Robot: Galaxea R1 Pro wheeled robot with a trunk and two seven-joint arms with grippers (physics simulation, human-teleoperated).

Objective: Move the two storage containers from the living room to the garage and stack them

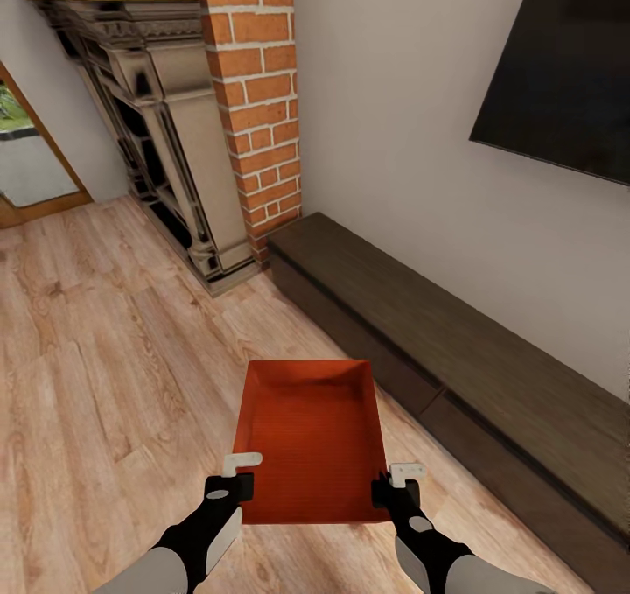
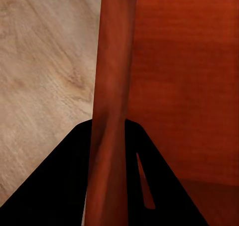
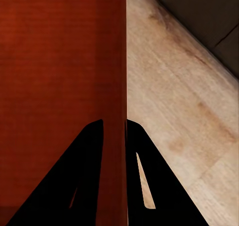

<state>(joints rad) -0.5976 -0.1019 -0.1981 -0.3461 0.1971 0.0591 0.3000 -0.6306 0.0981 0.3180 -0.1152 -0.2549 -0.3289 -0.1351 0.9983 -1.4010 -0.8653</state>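
One orange-red, low-walled storage container [image 1: 311, 436]

You have one orange-red storage container [image 1: 311, 436] in view: a plain open rectangular box with low straight walls and no lid, its inside bare. It sits level, long axis pointing away from you, above the light wood plank floor [image 1: 114, 384] of the living room, just off the long front side of the dark low cabinet [image 1: 455, 358], its near corners pinched at both side walls
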